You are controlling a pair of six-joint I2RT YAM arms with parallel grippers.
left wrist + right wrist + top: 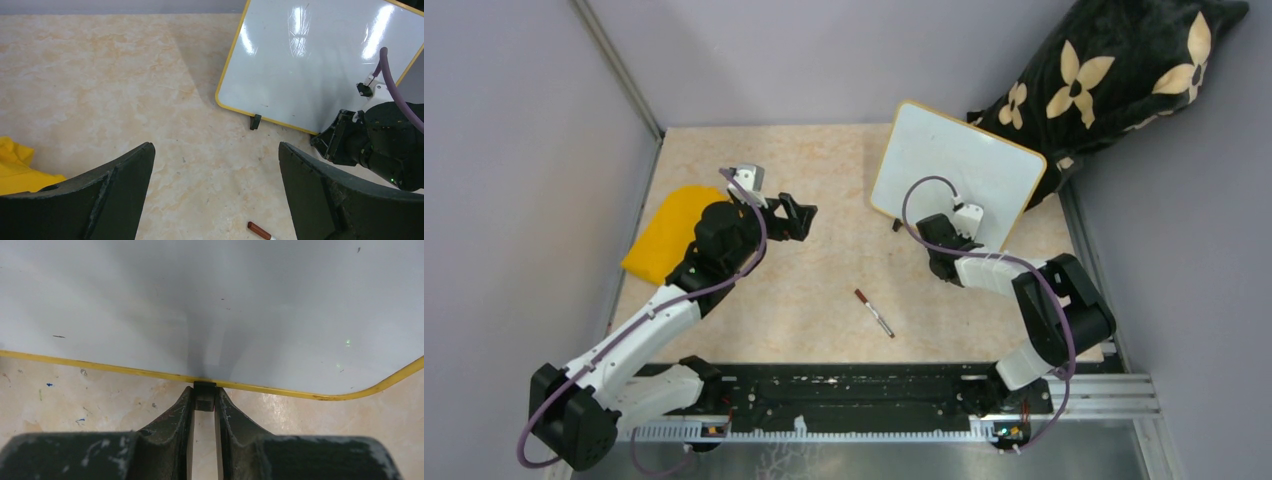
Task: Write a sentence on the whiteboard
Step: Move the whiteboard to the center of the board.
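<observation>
Right gripper (204,404) is pinching a small black foot (204,390) on the lower edge of the whiteboard (200,300). Both fingers are pressing the foot's sides, and only a narrow slit is showing between them. The finger faces are dark and scuffed with pale wear marks.

The whiteboard is standing tilted at the far right of the worktop (824,280), its back leaning on the pillow (1114,80). It is a flat, glossy white rectangle with rounded corners and a thin yellow rim. The face is showing glare streaks and a few tiny specks. A second foot (896,225) is fitted on the lower edge toward the board's left end.

Left gripper (799,215) is hanging over the worktop's middle left, jaws spread wide and holding nothing, well apart from the board.

The worktop is beige with a marbled pattern. A marker (874,313), reddish-brown cap and pale barrel, is lying near the middle of the near edge. A yellow cloth (669,232) is lying crumpled at the left edge. The pillow is black plush with cream flower shapes, in the far right corner.
</observation>
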